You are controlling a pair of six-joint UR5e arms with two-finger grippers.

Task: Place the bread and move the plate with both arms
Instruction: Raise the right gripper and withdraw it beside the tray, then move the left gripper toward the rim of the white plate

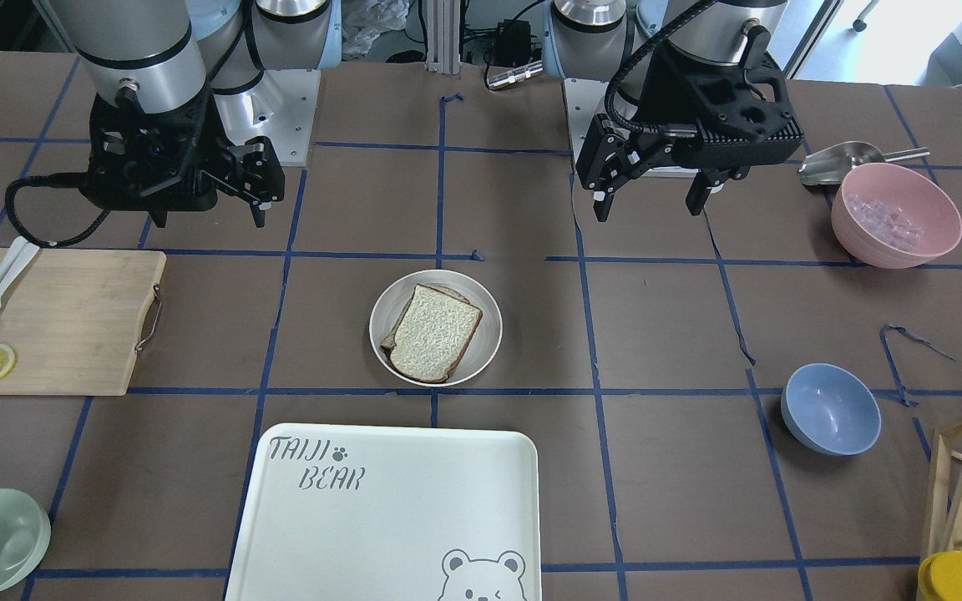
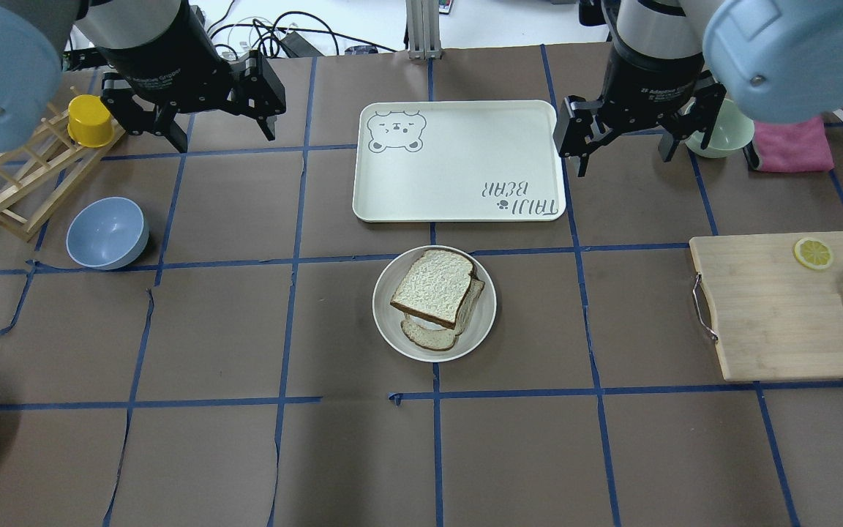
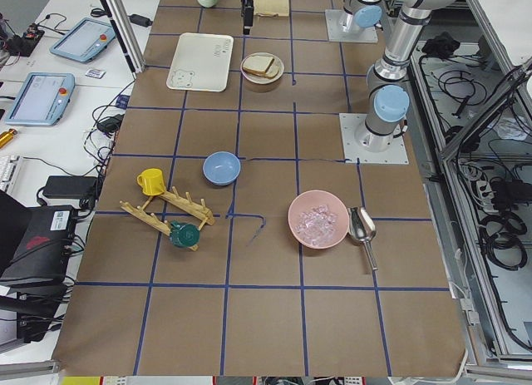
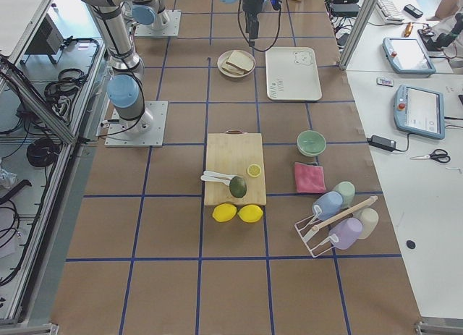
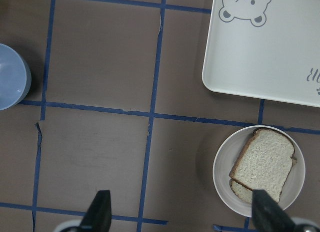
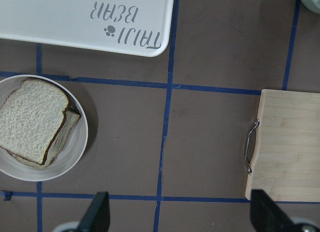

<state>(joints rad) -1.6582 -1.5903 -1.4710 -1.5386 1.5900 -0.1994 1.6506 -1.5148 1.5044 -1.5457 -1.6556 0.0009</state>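
Plate [image 2: 484,322] sat at table centre, just beside tray [image 2: 458,168]; bread [image 2: 432,287] lay askew on second slice. Left gripper [image 2: 224,137] and right gripper [image 2: 623,159] hung wide, empty, well apart from plate. Risk: uneven two-arm lift would tilt plate, and top slice would likely slide off.

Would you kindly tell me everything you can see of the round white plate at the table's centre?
The plate is round, shallow and cream-white with a raised rim, smooth like ceramic or melamine. It sits flat on the brown table near the tray, not touching it. Two overlapping slices of bread lie in it. Nothing else touches it.
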